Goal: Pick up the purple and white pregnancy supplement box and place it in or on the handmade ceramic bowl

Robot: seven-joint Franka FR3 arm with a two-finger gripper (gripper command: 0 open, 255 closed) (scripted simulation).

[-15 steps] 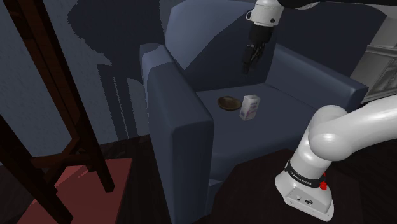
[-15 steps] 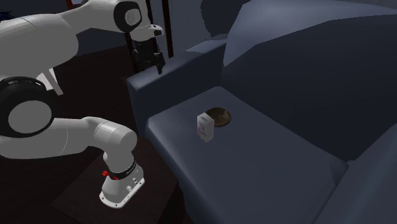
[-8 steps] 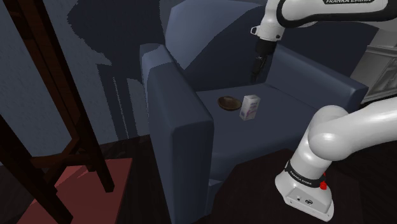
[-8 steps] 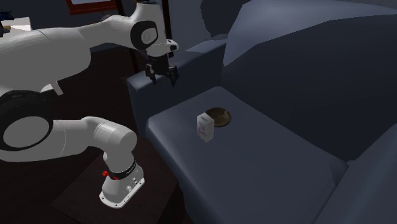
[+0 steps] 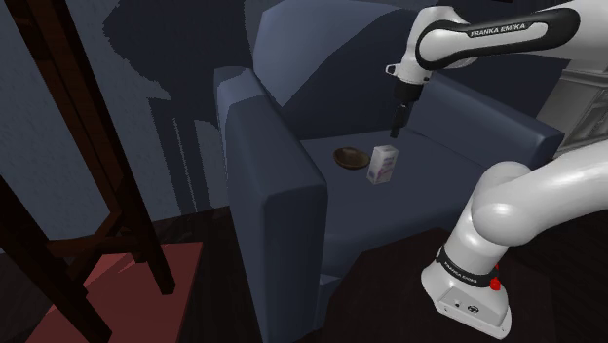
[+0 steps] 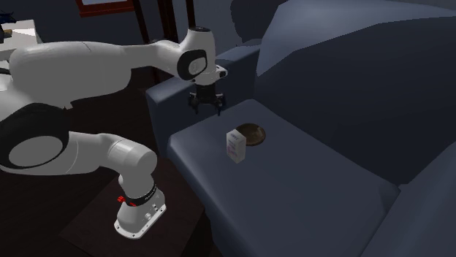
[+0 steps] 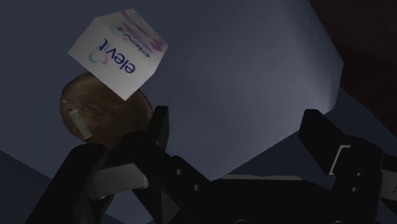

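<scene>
While the gripper (image 5: 396, 130) hangs over the sofa seat (image 5: 414, 200) with fingers spread and empty, the white-and-purple supplement box (image 5: 383, 164) stands upright below it, toward the shoulder view's left, just beside the brown bowl (image 5: 349, 157), outside the finger gap.

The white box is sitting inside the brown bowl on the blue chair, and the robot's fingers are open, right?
No. The white box stands on the seat beside the brown bowl, not inside it, as the shoulder view shows. Both are on the blue chair, and the gripper is open.
</scene>
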